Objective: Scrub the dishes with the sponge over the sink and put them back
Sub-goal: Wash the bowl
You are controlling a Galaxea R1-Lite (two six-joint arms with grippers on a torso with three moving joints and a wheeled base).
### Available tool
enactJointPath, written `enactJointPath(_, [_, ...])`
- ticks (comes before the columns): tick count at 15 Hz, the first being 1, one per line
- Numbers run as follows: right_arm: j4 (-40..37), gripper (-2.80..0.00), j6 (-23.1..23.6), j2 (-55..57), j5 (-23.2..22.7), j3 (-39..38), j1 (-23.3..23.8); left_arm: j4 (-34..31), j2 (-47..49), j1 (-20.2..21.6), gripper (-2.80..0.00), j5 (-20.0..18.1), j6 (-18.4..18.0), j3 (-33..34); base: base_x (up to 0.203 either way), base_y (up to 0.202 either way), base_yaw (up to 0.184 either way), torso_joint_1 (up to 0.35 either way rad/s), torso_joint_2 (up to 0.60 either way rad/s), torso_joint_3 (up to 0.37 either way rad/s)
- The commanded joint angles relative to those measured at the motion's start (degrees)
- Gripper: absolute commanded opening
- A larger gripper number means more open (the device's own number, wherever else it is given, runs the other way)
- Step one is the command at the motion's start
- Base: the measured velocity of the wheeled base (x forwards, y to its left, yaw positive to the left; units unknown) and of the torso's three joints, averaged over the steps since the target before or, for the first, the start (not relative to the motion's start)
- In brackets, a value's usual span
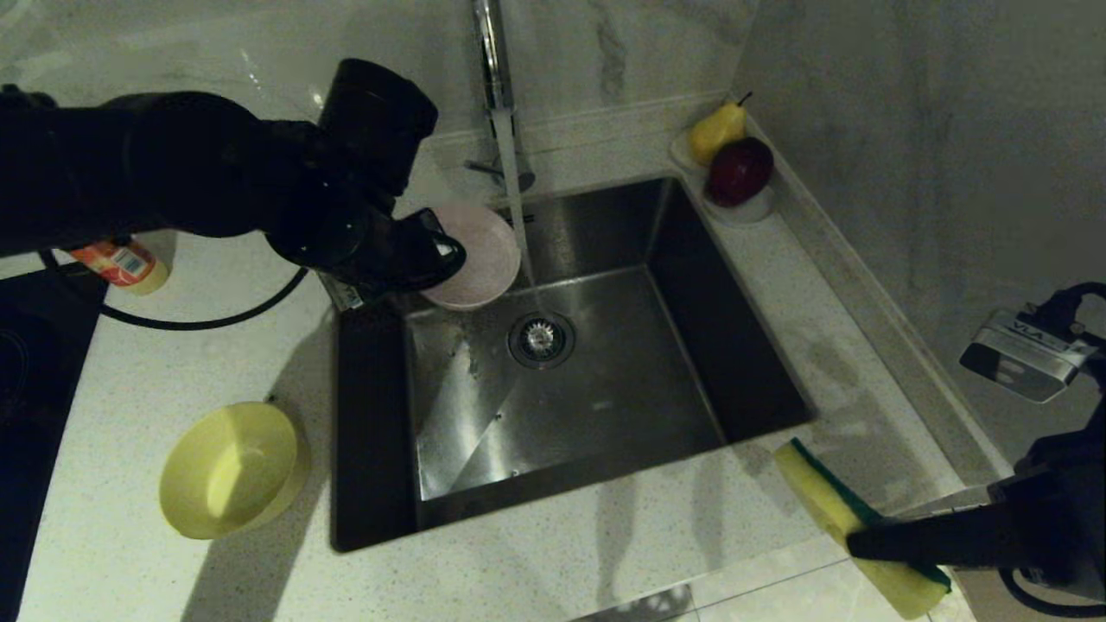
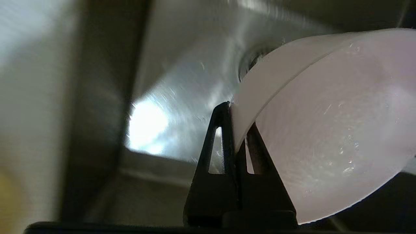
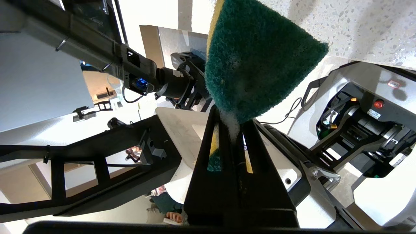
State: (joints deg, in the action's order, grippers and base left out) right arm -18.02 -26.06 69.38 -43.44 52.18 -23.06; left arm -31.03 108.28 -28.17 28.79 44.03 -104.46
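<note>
My left gripper [image 1: 445, 255] [image 2: 239, 126] is shut on the rim of the pale pink bowl [image 1: 479, 255] [image 2: 331, 123]. It holds the bowl tilted above the back left part of the steel sink [image 1: 605, 389], just beside the water stream [image 1: 516, 199] running from the chrome tap [image 1: 494, 60]. The yellow bowl [image 1: 232, 469] lies on the counter left of the sink. My right gripper [image 1: 855, 544] [image 3: 232, 122] is shut on the yellow and green sponge [image 1: 821, 497] [image 3: 260, 58] at the counter's front right edge, away from the sink. No blue bowl is in view.
A clear dish with a pear [image 1: 717, 130] and a dark red apple [image 1: 740, 170] stands at the sink's back right corner. A small bottle [image 1: 121, 263] lies on the counter at the left, beside a black hob [image 1: 34, 363]. The strainer drain [image 1: 541, 339] sits mid-basin.
</note>
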Motion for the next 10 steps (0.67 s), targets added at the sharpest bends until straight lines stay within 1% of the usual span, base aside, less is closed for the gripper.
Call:
enactJointPath(1, [-0.2,-2.8,-0.1,-0.3,-0.2,0.2,-0.1,-0.1,-6.1,0.1,-2.8,0.6,-1.8,0.6,0.0,0.0,0.0,0.0,0.0,0.0])
enactJointPath(2, [-0.3,-2.8,-0.2,-0.4,-0.2,0.6,-0.1,0.2,-8.1,0.2,-2.8,0.7,-3.5,1.0,0.0,0.0,0.0,0.0,0.0,0.0])
enactJointPath(3, [-0.4,-2.8,-0.2,-0.4,-0.2,1.0,-0.4,1.5,-10.0,0.3,-2.8,0.7,-6.4,2.3,0.0,0.0,0.0,0.0,0.0,0.0])
enactJointPath(4, [-0.4,-2.8,-0.2,-0.4,-0.2,1.3,-0.6,4.5,-11.8,0.4,-2.8,1.0,-10.0,4.5,0.0,0.0,0.0,0.0,0.0,0.0])
enactJointPath(5, [-0.4,-2.8,-0.3,-0.5,-0.2,1.6,-0.7,9.1,-13.0,0.5,-2.8,1.4,-13.3,6.7,0.0,0.0,0.0,0.0,0.0,0.0])
enactJointPath(7, [-0.3,-2.8,-0.2,-0.6,-0.2,1.3,-0.7,20.4,-15.3,0.5,-2.8,3.2,-22.0,13.7,0.0,0.0,0.0,0.0,0.0,0.0])
enactJointPath(8, [-0.3,-2.8,-0.2,-0.5,-0.3,1.0,-0.7,26.1,-16.5,0.6,-2.8,3.6,-26.0,17.9,0.0,0.0,0.0,0.0,0.0,0.0])
enactJointPath(10, [-0.4,-2.8,-0.4,-0.6,-0.3,1.0,-0.7,39.4,-19.5,0.6,-2.8,4.0,-34.6,27.0,0.0,0.0,0.0,0.0,0.0,0.0])
